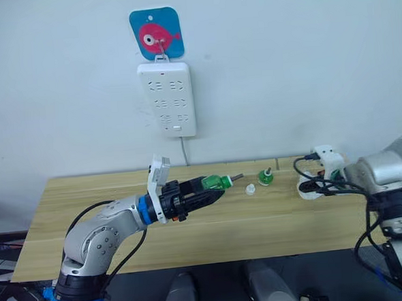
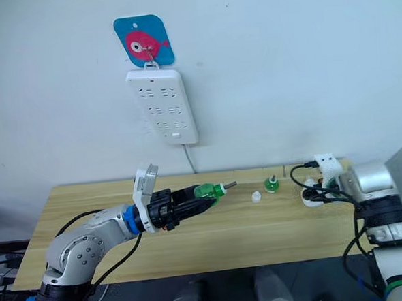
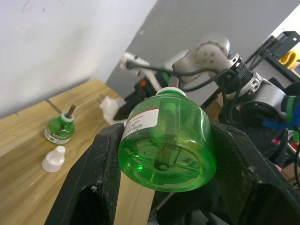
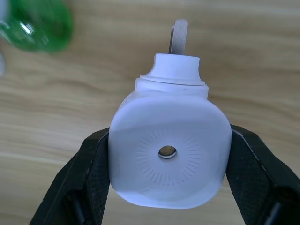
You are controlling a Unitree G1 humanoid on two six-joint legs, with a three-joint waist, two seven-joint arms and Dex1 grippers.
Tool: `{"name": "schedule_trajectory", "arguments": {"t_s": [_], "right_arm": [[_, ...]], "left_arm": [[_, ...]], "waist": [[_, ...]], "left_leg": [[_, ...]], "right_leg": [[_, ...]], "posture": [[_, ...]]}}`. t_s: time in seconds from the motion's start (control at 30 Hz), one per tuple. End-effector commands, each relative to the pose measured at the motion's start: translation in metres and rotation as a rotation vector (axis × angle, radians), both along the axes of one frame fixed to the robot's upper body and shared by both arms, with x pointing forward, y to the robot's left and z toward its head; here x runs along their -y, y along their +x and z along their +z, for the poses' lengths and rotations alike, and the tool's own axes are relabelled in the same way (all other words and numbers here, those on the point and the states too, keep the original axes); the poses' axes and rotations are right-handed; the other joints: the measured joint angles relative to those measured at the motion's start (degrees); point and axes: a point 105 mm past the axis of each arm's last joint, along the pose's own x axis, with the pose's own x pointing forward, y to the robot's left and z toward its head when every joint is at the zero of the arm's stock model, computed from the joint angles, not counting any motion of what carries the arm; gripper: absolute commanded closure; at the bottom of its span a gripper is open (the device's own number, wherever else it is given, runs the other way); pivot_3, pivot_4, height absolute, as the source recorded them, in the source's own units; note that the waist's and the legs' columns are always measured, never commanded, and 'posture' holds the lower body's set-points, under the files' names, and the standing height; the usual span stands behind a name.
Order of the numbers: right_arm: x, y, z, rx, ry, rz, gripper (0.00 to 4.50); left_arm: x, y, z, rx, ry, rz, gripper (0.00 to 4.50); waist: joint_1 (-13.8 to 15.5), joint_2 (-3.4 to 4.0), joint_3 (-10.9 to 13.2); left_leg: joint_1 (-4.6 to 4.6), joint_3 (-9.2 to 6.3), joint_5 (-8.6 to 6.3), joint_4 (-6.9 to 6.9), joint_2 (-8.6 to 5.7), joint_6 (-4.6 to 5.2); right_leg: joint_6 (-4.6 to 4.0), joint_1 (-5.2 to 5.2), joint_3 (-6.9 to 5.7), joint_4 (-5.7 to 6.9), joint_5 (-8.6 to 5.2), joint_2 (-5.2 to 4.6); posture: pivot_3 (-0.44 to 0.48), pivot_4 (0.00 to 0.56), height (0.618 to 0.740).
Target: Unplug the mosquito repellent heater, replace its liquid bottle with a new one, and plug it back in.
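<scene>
Gripping: left gripper (image 3: 161, 187) clamped on translucent green plastic liquid bottle (image 3: 166, 138), held level above the bench, neck and wick aimed toward the right arm.
Right jaws: right gripper (image 4: 166, 187) closed around small white rounded plastic mosquito repellent heater (image 4: 168, 150), held over the wood near the bench's right end; round dark hole in the face, collar pointing away.
Between the arms: second green bottle with dark wick (image 1: 265, 177) standing upright on light wooden tabletop (image 1: 110, 224); small white cap (image 1: 250, 189) lying just beside it.
Wall: tall white multi-socket power strip (image 1: 167, 98) hanging under blue fish hook (image 1: 156, 33), sockets bare.
Done, judging by this: heater unplugged; one bottle apparently out.
Left: seating the held bottle in the collar, then plugging the heater back in.
</scene>
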Motion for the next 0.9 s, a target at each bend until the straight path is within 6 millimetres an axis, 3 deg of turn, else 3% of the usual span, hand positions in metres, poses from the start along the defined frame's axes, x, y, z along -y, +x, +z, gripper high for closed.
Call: {"name": "schedule_trajectory", "arguments": {"t_s": [0.03,0.17,0.3,0.57,0.9], "right_arm": [[-0.036,-0.021,0.068,0.142,0.28,0.233,1.49],[-0.063,-0.052,0.117,0.299,0.42,0.494,1.49],[-0.079,-0.075,0.147,0.398,0.549,0.651,1.49],[-0.103,-0.081,0.158,0.415,0.699,0.749,1.49],[-0.12,-0.076,0.159,0.423,0.796,0.743,1.49]], "left_arm": [[-0.003,0.002,0.016,0.037,-0.013,-0.065,2.11],[-0.006,0.003,0.026,0.063,0.01,-0.147,2.11],[-0.006,0.006,0.041,0.084,0.004,-0.187,2.11],[0.003,0.006,0.065,0.121,-0.04,-0.202,2.11],[0.002,0.001,0.064,0.114,-0.028,-0.193,2.11]], "waist": [[-0.2,0.05,0.0],[-0.8,0.03,-0.3],[-1.2,-0.05,-0.5],[-2.1,-0.16,-0.8],[-2.0,-0.12,-1.0]], "left_leg": [[-0.04,-0.03,0.0,0.0,0.0,0.0],[-0.12,-0.03,0.0,0.02,0.01,0.0],[-0.22,-0.03,0.01,0.03,0.01,0.0],[-0.27,-0.01,0.02,0.14,0.0,-0.02],[-0.35,-0.02,0.03,0.29,-0.02,-0.02]], "right_leg": [[0.01,-0.05,-0.04,0.0,0.0,0.0],[0.0,-0.11,-0.07,0.0,0.0,0.01],[0.0,-0.2,-0.09,0.01,0.01,0.0],[0.1,-0.22,-0.05,0.03,0.09,-0.04],[0.08,-0.42,-0.03,0.49,0.1,-0.05]], "posture": [[-0.19,0.143,0.74],[-0.21,0.121,0.74],[-0.227,0.1,0.74],[-0.204,0.091,0.74],[-0.166,0.087,0.74]]}}
